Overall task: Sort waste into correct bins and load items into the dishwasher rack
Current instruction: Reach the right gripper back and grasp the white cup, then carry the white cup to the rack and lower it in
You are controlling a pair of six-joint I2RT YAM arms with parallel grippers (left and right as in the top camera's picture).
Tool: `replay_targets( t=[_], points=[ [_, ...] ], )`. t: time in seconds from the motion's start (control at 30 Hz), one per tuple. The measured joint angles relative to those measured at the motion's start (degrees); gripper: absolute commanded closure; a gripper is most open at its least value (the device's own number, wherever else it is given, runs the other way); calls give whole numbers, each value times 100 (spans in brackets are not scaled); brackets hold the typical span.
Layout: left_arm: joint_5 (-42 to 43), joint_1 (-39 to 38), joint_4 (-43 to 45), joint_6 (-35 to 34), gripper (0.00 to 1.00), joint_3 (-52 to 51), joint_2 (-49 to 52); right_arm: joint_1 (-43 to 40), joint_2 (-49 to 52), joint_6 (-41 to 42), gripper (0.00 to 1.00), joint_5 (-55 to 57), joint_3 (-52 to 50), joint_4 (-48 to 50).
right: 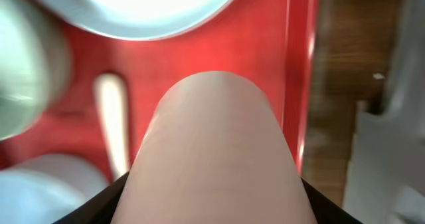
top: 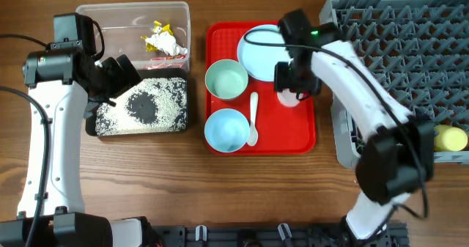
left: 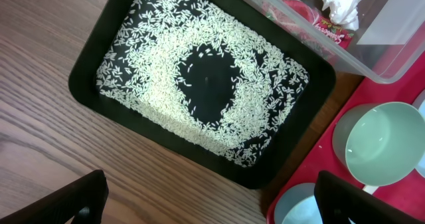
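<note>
Item: white cup [right: 212,157], 1 piece, fills the right wrist view, at the right side of the red tray [top: 304,133], just below the light blue plate [top: 260,53].
Handling (judged): light, rigid, smooth-walled and likely slippery; it could crack if dropped. Best taken across the body near mid-height, squarely, with moderate squeeze.
Right gripper [top: 293,82]: fingers sit on either side of the cup and appear clamped on it. It is off the tray.
Left gripper [left: 211,191]: fingers spread wide, nothing between them, over the black tray [left: 86,94].
Black tray contents: loose white grains [left: 153,84] in a ring, with 1 bare patch in the middle.
Clear tub [top: 117,27] contents: crumpled white tissue [top: 170,45] and red and yellow wrappers [top: 157,33].
Red tray contents: plate, pale green bowl [top: 226,80], light blue bowl [top: 226,130] and white spoon [top: 253,119] lying between the bowls and the cup. Both bowls look empty.
Dishwasher rack [top: 396,49]: on the table [top: 220,188] at the right, holding 1 yellow cup [top: 451,138] at its right edge. The other pegs in view are unoccupied.
</note>
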Motion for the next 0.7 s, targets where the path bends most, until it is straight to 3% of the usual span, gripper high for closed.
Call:
replay_targets(
  t=[0.13, 0.27, 0.53, 0.7],
  points=[
    [0, 0, -2, 0, 0, 0, 0, -142, -1215, -24, 55, -57, 192, -330],
    [2, 0, 0, 0, 0, 0, 0, -1377, -1956, -129, 55, -63, 192, -929],
    [2, -2, -2, 0, 0, 0, 0, -3987, -2059, -675, 57, -46, 70, -1067],
    [2, -2, 0, 0, 0, 0, 0, -5080, -2057, -841, 57, -44, -774, -892]
  ],
)
